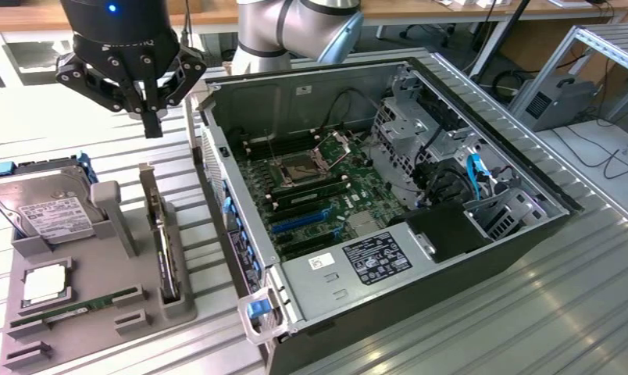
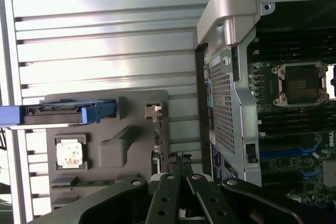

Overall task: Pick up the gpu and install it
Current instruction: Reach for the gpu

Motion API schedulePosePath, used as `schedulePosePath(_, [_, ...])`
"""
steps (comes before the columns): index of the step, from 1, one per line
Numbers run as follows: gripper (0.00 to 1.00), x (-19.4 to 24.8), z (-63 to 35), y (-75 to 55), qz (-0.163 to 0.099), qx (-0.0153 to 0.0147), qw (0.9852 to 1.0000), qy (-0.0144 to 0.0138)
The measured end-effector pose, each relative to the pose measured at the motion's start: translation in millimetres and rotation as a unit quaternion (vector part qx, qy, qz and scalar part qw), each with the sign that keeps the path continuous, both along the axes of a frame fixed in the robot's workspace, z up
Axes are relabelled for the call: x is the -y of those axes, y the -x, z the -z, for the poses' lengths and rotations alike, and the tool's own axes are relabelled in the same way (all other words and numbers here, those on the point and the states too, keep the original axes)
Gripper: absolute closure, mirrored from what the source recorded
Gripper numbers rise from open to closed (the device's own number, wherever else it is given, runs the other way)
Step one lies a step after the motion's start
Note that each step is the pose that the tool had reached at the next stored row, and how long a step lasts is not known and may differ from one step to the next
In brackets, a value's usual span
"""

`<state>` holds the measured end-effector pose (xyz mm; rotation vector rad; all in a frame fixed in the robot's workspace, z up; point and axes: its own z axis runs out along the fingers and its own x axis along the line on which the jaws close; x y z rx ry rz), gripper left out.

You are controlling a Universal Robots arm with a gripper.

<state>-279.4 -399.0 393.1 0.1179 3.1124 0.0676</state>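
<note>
On slatted metal table [image 1: 522, 312]: open PC case [image 1: 335, 301], lying on its side. Beside it, at exterior view's left, grey tray [image 1: 74, 344] w/ hard drive [image 1: 48, 207]. Tray slot nearest case holds gpu [image 1: 166, 250], standing on edge. Over gpu's bracket end hangs claw [image 1: 152, 129], fingers together, empty, not touching.

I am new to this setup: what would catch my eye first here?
The open computer case lies in the middle of the exterior view, its motherboard exposed. At that view's upper left hangs the black gripper, shut and empty; the gpu stands on edge in the grey tray at lower left.
</note>
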Motion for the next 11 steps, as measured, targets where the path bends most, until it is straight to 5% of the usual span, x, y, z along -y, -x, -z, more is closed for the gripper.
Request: schedulePosePath(11, [0.89, 0.5, 0.0, 2.9, 0.000, 0.0000, 1.0000, 0.0000])
